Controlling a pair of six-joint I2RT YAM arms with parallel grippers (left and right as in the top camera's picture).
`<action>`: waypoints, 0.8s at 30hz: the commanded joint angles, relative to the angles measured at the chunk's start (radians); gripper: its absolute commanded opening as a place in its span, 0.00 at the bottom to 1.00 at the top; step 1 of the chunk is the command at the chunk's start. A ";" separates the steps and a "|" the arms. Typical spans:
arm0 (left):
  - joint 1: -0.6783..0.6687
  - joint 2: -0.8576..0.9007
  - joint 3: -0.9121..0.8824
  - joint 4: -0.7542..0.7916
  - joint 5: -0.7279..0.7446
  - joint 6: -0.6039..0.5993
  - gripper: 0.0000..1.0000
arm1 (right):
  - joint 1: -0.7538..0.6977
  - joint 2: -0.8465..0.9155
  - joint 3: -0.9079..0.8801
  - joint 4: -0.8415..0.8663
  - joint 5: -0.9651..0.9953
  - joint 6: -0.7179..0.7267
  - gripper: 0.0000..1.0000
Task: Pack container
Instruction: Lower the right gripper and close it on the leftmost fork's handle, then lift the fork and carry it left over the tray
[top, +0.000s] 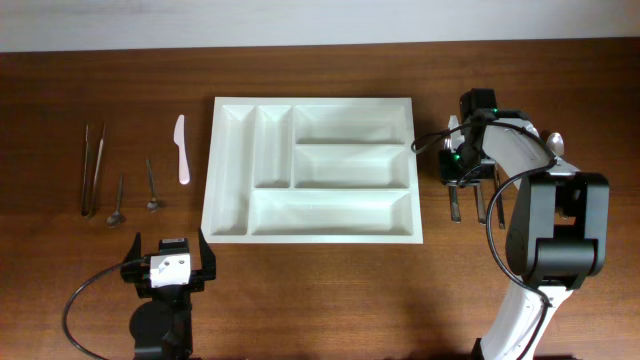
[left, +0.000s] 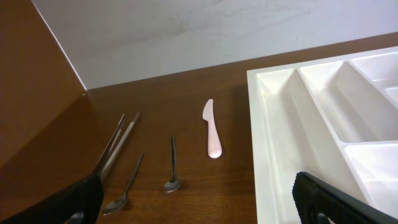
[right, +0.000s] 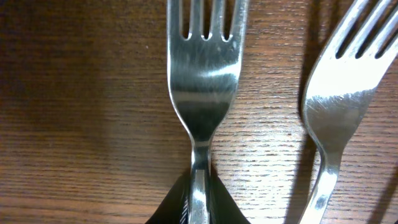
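My right gripper (right: 198, 182) pinches the fork (right: 202, 81) at its neck, handle cut off below. A second fork (right: 339, 112) lies just beside. Overhead, my wrist covers most of both. My left gripper (top: 168, 262) gapes wide near the container (top: 312, 101), at the table's front left.

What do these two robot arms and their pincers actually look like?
Both arms mix black and white parts. The left arm has a black base, a white block behind the left gripper and a black cable looping off. Its fingers are black with ribbed pads. The right arm has white curved shells, black boxy joints, black cables and small green lights near the right gripper.
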 joint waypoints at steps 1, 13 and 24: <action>-0.005 -0.008 -0.006 0.003 0.010 0.008 0.99 | 0.000 0.020 0.010 0.003 0.020 0.005 0.10; -0.005 -0.008 -0.006 0.003 0.010 0.008 0.99 | 0.000 0.020 0.021 -0.008 0.021 0.004 0.06; -0.005 -0.008 -0.006 0.003 0.010 0.008 0.99 | 0.000 0.020 0.135 -0.072 0.024 -0.008 0.05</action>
